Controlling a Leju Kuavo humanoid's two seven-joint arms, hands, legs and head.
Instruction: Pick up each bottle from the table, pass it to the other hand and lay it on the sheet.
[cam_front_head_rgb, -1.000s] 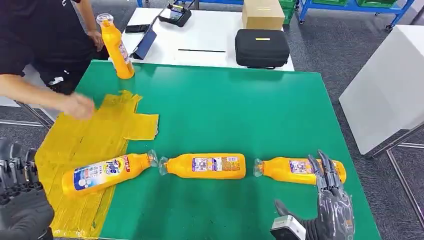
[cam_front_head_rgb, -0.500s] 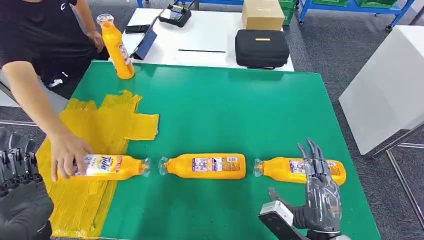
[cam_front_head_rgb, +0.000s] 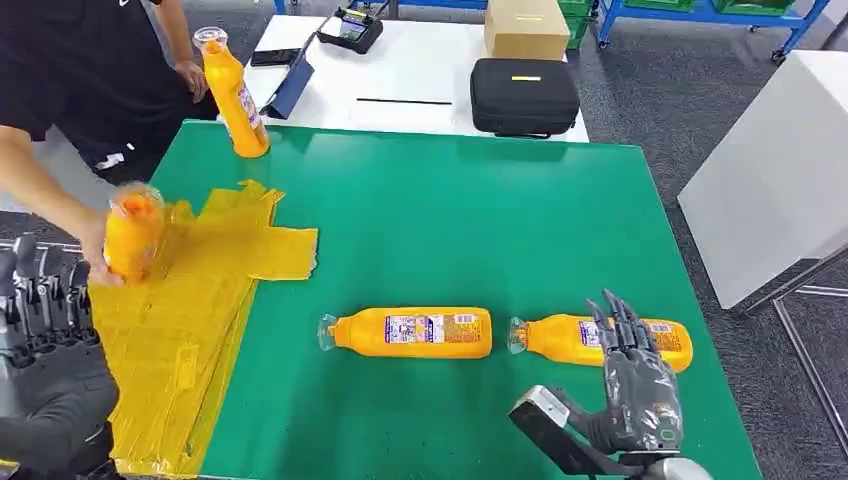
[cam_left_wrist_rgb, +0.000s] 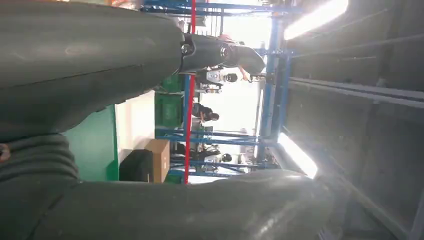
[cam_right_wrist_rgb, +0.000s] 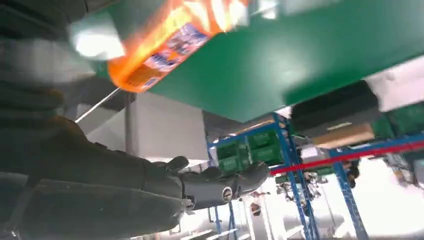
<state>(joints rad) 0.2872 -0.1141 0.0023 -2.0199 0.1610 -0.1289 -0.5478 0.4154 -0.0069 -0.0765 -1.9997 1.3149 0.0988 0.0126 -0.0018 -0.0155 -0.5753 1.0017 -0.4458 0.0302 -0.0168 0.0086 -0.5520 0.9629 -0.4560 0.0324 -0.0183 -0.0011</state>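
At the near right, the right hand (cam_front_head_rgb: 640, 385) is held with fingers spread, empty, just before the right bottle (cam_front_head_rgb: 600, 340). The left hand (cam_front_head_rgb: 45, 370), fingers apart and empty, is raised near left. A middle bottle (cam_front_head_rgb: 410, 332) lies on the green worktop (cam_front_head_rgb: 450, 220). Farther left, a bottle (cam_front_head_rgb: 132, 232) is held by a person's hand (cam_front_head_rgb: 97, 245) above the yellow sheet (cam_front_head_rgb: 200, 290).

The left hand (cam_front_head_rgb: 45, 375) and right hand (cam_front_head_rgb: 640, 385) are dark grey, with thin black fingers (cam_front_head_rgb: 612, 318) and ribbed covers.

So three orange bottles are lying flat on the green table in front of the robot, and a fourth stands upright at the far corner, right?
Not quite: the head view shows two orange bottles lying flat on the green table. The upright bottle at the far corner is right.
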